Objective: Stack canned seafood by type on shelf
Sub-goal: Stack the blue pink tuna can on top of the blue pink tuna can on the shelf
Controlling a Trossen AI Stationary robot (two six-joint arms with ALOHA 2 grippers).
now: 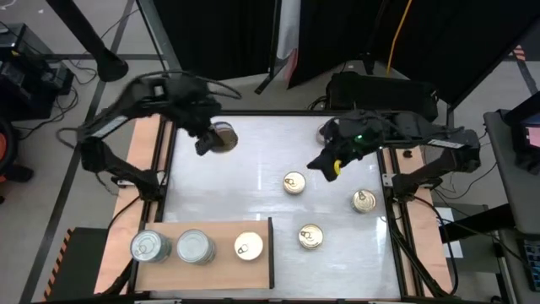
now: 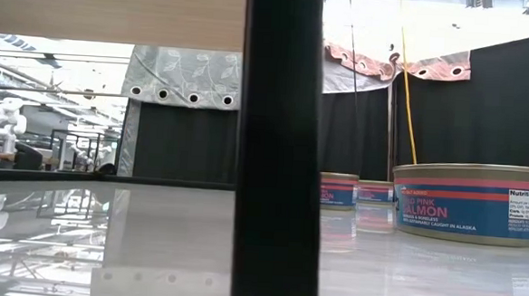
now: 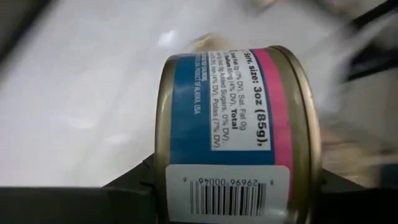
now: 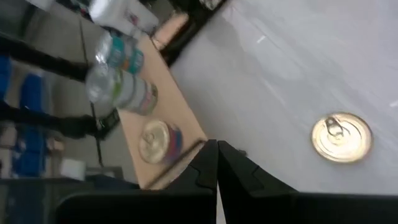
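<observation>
My left gripper [image 1: 207,139] is over the far left part of the white table, shut on a tin [image 1: 224,137] with a blue and pink label [image 3: 230,124]. My right gripper [image 1: 325,162] hovers shut over the table's far right, fingers together [image 4: 216,171], touching nothing. Four gold-lidded tins rest flat on the table [image 1: 294,182] [image 1: 364,200] [image 1: 310,237]. The wooden shelf [image 1: 211,274] lies at the near left edge. It carries two silver-lidded tins [image 1: 150,247] [image 1: 196,247] and one gold-lidded tin [image 1: 248,247]. My left gripper pinches the tin between its two fingers [image 3: 134,186], which meet the tin's flat ends. The tin is lifted clear of the table and lies turned on its side in the wrist view, one rim [image 3: 305,124] facing sideways. The tin hides the fingertips.
Open white tabletop lies between the held tin and the shelf. A dark upright bar [image 2: 281,149] blocks the middle of the low view, with tins [image 2: 468,202] [image 2: 338,190] to its right. Wooden side rails [image 1: 152,160] flank the table.
</observation>
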